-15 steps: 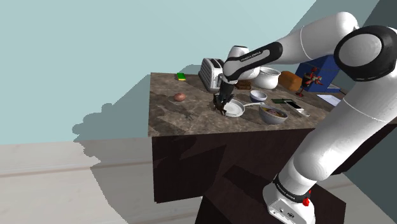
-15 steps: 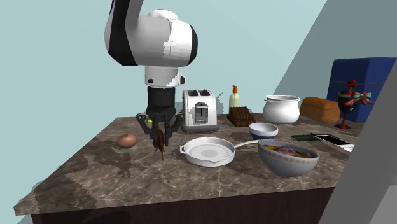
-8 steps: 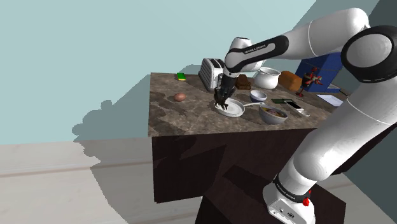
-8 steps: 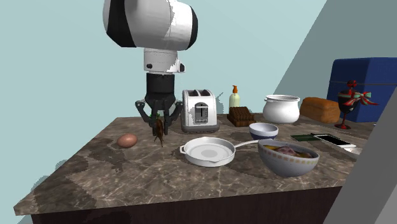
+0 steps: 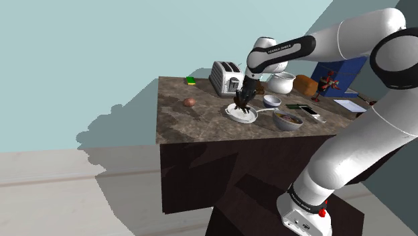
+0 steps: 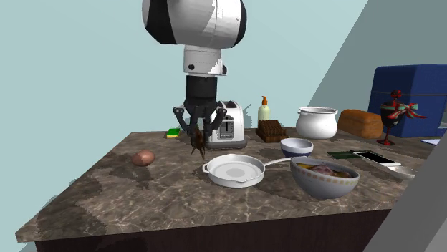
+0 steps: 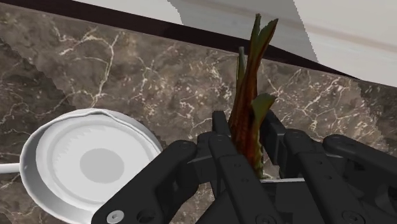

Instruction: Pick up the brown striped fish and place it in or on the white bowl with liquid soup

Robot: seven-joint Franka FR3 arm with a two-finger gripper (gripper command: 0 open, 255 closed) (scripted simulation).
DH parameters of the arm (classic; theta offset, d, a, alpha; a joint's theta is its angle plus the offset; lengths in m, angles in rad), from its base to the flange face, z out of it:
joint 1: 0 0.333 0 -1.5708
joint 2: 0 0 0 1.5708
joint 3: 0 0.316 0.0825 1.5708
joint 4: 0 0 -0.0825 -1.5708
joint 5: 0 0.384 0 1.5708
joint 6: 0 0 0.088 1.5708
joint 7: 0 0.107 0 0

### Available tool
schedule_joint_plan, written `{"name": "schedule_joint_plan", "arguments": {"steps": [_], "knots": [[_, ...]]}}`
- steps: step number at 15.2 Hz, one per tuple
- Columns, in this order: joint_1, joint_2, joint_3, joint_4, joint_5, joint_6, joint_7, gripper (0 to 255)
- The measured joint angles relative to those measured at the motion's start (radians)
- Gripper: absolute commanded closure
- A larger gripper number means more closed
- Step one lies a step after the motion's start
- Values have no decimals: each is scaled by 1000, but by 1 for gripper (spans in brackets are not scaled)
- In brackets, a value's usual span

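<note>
open air over the low pan (image 6: 233,172) reaches the soup bowl (image 6: 324,188); toaster (image 6: 231,127) close behind the gripper (image 6: 198,138), small bowl (image 6: 296,148) farther right in the second exterior view.

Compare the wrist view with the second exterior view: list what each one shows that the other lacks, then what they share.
Wrist view, not the other: a pale surface beyond the edge of the marble counter. Second exterior view, not the wrist: the toaster, the soup bowl, the white pot, the soap bottle and a brown egg-shaped thing. Both: the gripper shut on the brown fish, above the counter, near the white pan.
</note>
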Motion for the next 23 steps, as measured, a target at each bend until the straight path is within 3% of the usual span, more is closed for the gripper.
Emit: {"name": "schedule_joint_plan", "arguments": {"steps": [11, 23], "knots": [[-126, -46, -173, -12, -57, -38, -262, 255], [-234, 74, -379, 123, -35, -70, -593, 255]]}}
